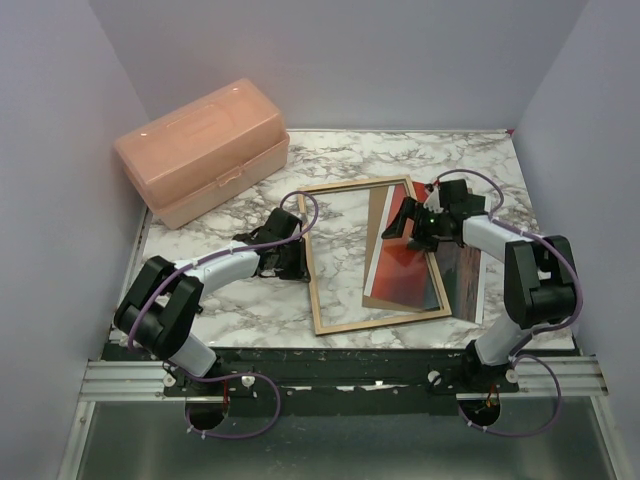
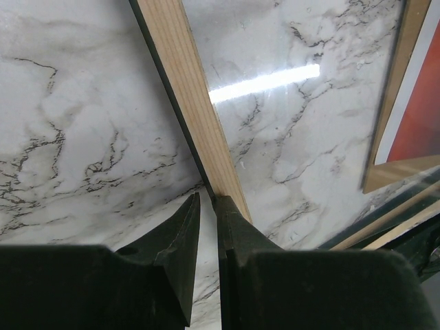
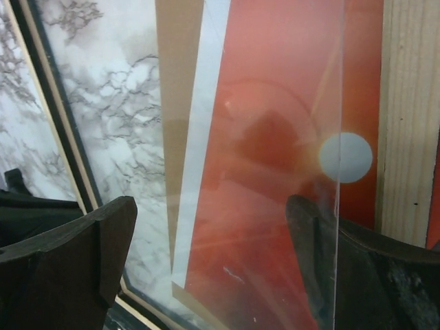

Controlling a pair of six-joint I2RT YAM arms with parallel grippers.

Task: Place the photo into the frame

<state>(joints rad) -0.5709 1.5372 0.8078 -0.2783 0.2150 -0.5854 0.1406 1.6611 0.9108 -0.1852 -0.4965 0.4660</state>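
Note:
The frame (image 1: 312, 262) lies tan back up in mid-table. The photo (image 1: 405, 268), red sunset side up, lies under the frame's right rail (image 3: 405, 117), partly inside and partly outside it, on a brown backing board (image 1: 378, 215). Its white sun (image 3: 345, 157) shows in the right wrist view. A clear pane (image 3: 275, 103) lies over the photo. My right gripper (image 1: 408, 226) is open wide above the photo, with one finger (image 3: 323, 261) seen through the pane. My left gripper (image 1: 291, 258) is at the frame's left rail (image 2: 196, 103), jaws a slit apart, the right finger (image 2: 230, 220) on the wood.
A peach plastic box (image 1: 205, 148) stands at the back left. Grey walls close in the marble table (image 1: 340, 150) on three sides. A dark strip with a white border (image 1: 465, 285) lies right of the frame.

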